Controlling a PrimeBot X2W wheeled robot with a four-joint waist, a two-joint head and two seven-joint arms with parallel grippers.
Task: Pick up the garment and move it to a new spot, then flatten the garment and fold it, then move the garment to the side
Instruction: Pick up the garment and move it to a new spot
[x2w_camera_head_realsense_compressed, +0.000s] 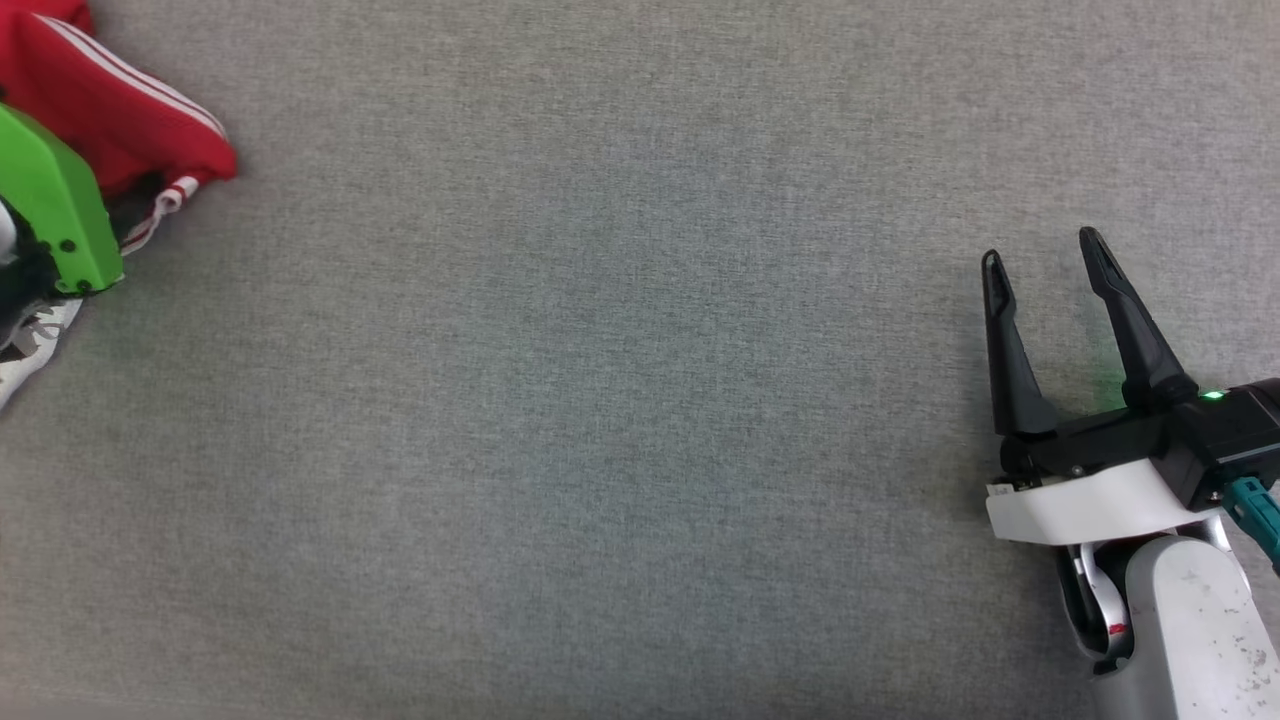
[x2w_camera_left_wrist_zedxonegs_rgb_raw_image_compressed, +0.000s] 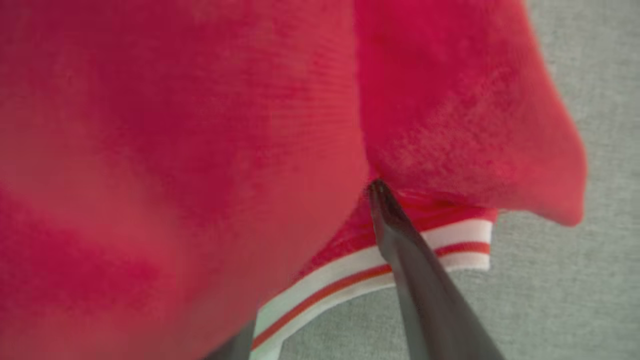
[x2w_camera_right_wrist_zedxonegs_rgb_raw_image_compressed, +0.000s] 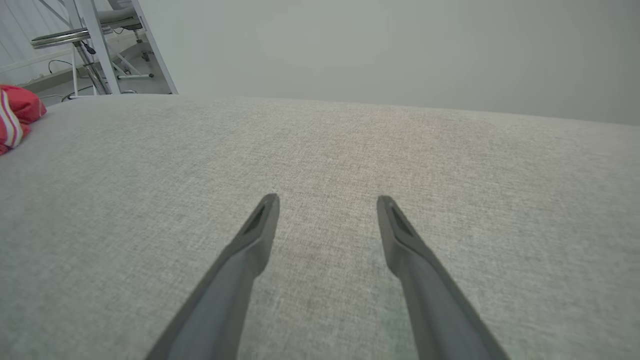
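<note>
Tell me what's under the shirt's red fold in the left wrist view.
Under the shirt fold: striped trim, grey cloth surface, and one tool finger tip poking in. The other finger is almost wholly covered, so what it touches is hidden.

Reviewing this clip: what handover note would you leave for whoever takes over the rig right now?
Grippers: the left gripper is pushed into the garment, with red fabric between its fingers and one tip by the striped trim. It is closing but has not gripped yet. The right gripper is open and empty over the grey surface, well apart from the garment.
Garment: bunched up at the far left of the head view.
Done: the left gripper has reached the garment.
Left: grip, lift, move to a new spot, flatten, fold, move aside.
</note>
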